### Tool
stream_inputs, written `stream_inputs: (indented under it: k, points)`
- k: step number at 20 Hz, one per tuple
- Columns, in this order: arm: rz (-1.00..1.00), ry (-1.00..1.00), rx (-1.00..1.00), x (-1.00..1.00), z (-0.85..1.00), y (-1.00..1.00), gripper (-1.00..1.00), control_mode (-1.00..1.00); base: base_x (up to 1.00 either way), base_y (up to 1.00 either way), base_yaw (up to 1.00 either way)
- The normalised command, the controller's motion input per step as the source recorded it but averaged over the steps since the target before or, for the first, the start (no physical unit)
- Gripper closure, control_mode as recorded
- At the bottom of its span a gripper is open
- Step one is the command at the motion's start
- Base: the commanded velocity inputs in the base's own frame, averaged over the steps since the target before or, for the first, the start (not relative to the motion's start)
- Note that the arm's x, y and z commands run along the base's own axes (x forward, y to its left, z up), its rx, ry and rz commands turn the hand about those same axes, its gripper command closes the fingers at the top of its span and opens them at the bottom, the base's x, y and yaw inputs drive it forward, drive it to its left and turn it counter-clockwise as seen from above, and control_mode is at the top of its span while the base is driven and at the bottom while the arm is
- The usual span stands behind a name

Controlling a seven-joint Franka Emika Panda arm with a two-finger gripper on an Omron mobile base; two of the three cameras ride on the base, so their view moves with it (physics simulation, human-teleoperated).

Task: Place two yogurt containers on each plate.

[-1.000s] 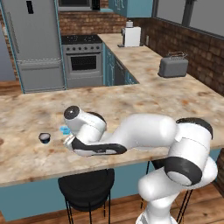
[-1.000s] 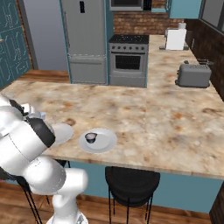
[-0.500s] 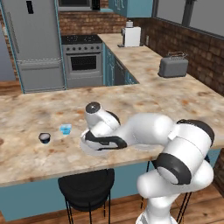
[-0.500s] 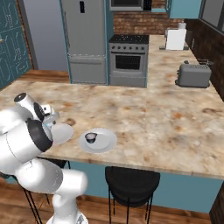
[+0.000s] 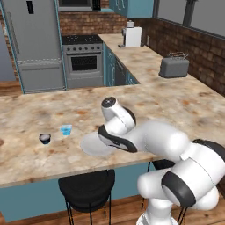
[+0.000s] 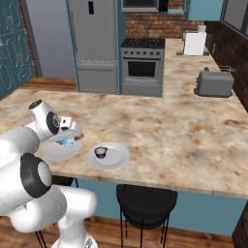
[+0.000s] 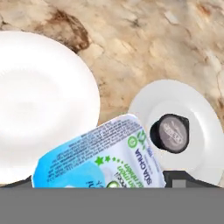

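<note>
Gripper (image 6: 66, 137): jaws wide, clamped on blue cup (image 7: 98, 159), over near plate (image 7: 39, 105).
Dark cup (image 7: 170, 133): sits on far plate (image 7: 197, 113).
Counter (image 5: 26, 132): blue cup (image 5: 66, 129), dark cup (image 5: 45, 138) wait left.

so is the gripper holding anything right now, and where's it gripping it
Yes: a light blue yogurt cup sits between the gripper's jaws, above the bare plate. The contact points lie below the hand view's edge, apparently low on the cup's sides.

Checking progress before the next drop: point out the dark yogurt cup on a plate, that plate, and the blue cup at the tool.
Dark yogurt cup (image 7: 170, 133), hand view, lid.
Plate (image 7: 197, 107), hand view, bare rim.
Blue yogurt cup (image 7: 98, 157), hand view, printed lid.
</note>
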Motion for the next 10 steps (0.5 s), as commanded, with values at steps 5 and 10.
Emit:
stream_inputs:
  k: [5, 10]
  points:
    - [-0.4, 0.01, 0.1, 0.15, 0.05, -1.0, 1.0, -1.0, 0.0, 0.0, 0.0]
    - [-0.38, 0.03, 0.09, 0.24, 0.04, -1.0, 1.0, -1.0, 0.0, 0.0, 0.0]
